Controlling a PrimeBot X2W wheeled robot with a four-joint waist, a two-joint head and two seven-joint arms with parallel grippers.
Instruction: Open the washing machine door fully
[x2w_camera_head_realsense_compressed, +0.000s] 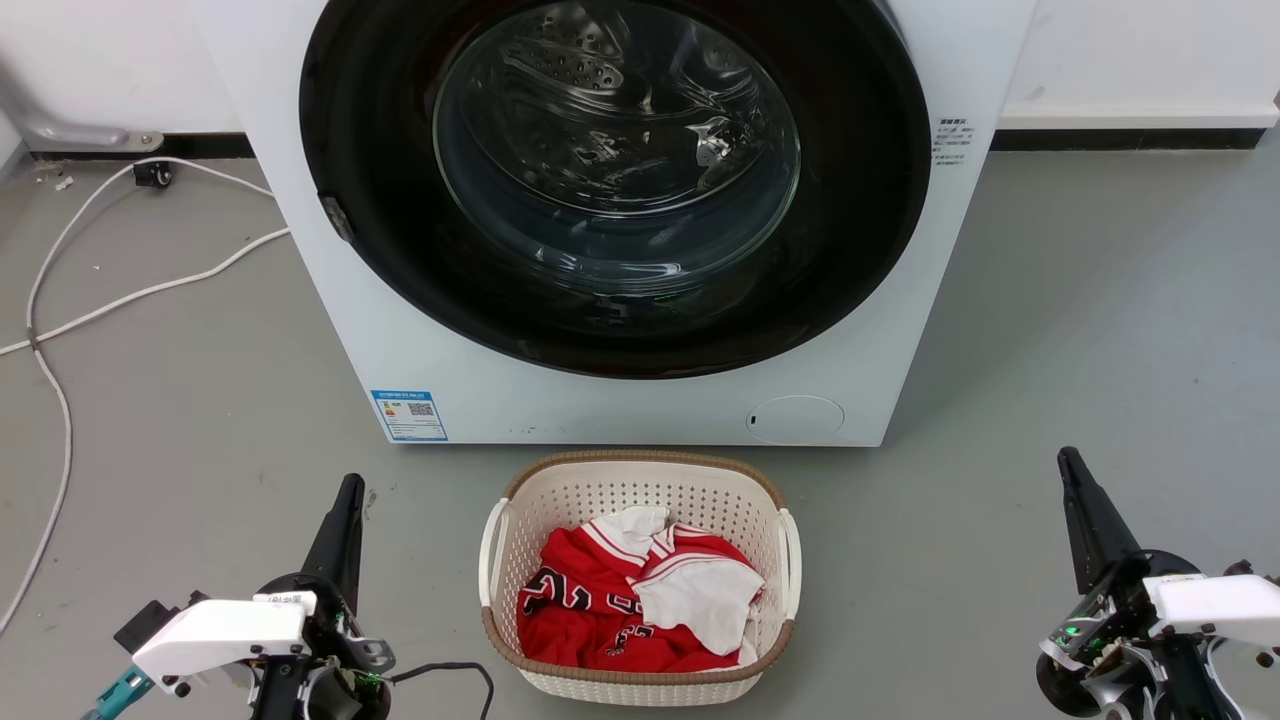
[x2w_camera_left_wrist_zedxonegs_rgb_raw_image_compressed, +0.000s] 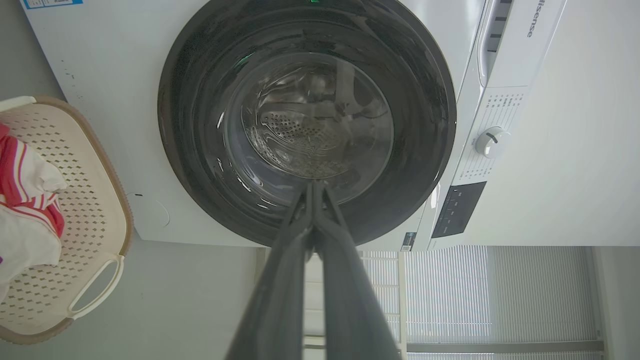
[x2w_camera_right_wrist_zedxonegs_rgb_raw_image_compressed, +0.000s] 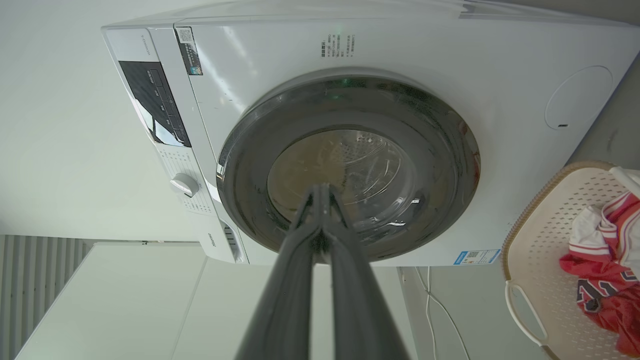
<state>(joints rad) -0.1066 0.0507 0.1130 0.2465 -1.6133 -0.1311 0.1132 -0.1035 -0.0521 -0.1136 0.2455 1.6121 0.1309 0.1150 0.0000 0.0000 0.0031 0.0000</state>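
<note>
Approach step: washing machine door (x2w_camera_head_realsense_compressed: 615, 185) closed; left end effector (x2w_camera_head_realsense_compressed: 350, 492) and right end effector (x2w_camera_head_realsense_compressed: 1070, 467) pinched together, empty. Next: probably hook rim catch (x2w_camera_head_realsense_compressed: 336, 217).

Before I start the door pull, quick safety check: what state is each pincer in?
Left pincer: closed, holding nothing.
Right pincer: closed, holding nothing.

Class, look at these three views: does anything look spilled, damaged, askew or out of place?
Nothing is spilled or damaged. The washing machine door sits shut on the washing machine, and the laundry basket stands upright, clothes inside. Only a loose white cable trails over the floor on the robot's left.
</note>
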